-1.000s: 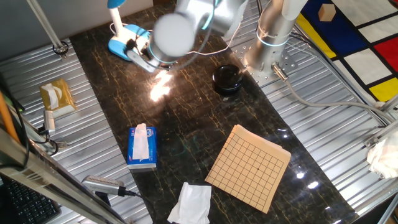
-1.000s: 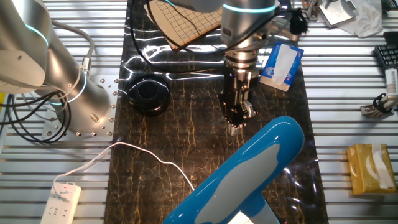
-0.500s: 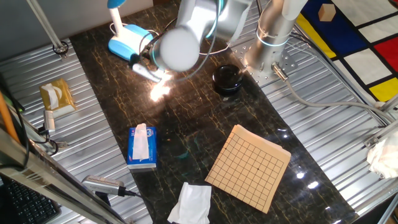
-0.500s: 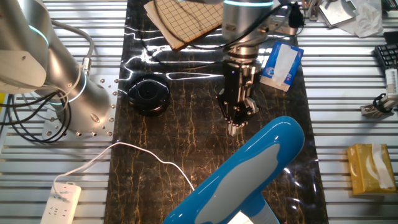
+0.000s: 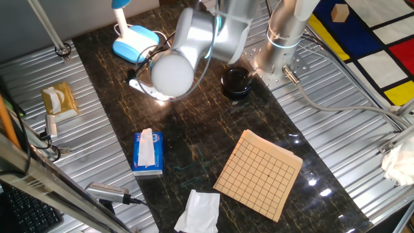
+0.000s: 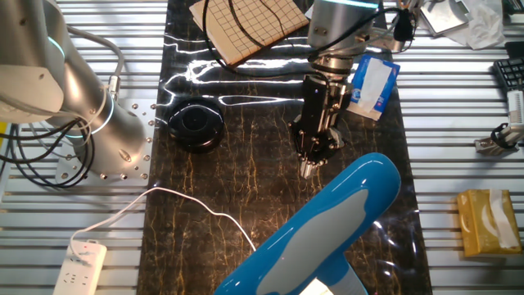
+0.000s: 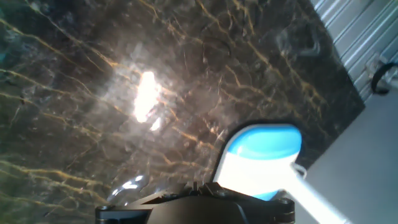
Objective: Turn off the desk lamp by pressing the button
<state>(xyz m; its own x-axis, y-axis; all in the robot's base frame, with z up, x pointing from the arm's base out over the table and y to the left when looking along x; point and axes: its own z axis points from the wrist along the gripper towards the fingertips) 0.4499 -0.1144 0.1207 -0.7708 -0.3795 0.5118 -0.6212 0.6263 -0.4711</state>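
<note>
opposed overhead views, close downward hand view

Dark marble table (image 5: 194, 139) carries desk lamp (image 5: 132, 44), pot (image 5: 236, 83), grid board (image 5: 259, 173), tissue pack (image 5: 148, 153).

desk lamp (image 6: 327, 238) — cut off by bottom edge | hand (image 5: 137, 83) — fingertips hidden behind arm

On the surface (image 5: 194, 142), the lamp (image 5: 132, 44) stands at the far left corner, the pot (image 5: 235, 83) to its right. The tissue pack (image 5: 147, 153) lies nearer, left of the grid board (image 5: 259, 173); a cloth (image 5: 198, 211) lies nearest, between them.
</note>
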